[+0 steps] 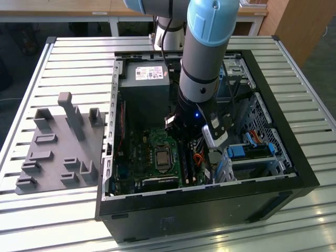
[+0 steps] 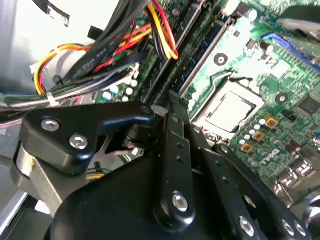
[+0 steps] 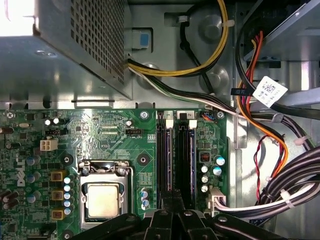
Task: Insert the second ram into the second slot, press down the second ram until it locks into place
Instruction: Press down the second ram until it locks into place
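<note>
**One arm over the RAM slots, fingers drawn together**

One grey and blue robot arm reaches down into the open computer case, which lies on a slatted metal table. In the exterior view a grey moulded fixture tray sits on the table to the exterior view's left of the case.

The gripper stands directly above the memory slots on the green motherboard. Its fingers look closed together into one narrow black tip; nothing is pinched between them.

In the first wrist view two long dark slots run side by side, white latches at their far ends, just beside the CPU socket. Both appear filled, with the second ram apparently seated in the slot farther from the socket; its blue board cannot be made out.

A bundle of yellow, orange and black cables runs past the slots on the side away from the socket. The perforated power supply box sits beyond the motherboard.
</note>
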`<state>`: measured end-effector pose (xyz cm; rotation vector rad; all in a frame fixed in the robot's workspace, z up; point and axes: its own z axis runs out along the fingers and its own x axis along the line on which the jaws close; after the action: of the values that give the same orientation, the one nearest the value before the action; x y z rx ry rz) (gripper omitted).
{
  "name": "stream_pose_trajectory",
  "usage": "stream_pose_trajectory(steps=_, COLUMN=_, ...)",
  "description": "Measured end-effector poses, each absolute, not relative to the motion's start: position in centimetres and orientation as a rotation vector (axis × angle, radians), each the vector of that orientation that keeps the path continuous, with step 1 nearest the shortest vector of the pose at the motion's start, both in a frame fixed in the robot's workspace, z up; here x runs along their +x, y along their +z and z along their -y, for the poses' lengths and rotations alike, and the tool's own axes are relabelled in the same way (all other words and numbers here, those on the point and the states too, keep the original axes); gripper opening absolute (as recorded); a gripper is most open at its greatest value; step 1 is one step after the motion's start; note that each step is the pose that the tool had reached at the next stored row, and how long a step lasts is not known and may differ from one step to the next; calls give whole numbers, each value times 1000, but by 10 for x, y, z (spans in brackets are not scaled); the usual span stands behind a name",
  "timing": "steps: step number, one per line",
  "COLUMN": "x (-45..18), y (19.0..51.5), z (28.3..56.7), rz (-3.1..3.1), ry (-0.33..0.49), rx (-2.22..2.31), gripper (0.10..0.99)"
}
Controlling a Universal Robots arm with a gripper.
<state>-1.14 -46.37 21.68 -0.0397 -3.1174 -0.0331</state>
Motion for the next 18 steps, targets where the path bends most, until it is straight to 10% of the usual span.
stream_pose_trajectory(steps=18, x=-11, y=231, z=464, rz=3118, ry=-35, rx=-40, gripper=106)
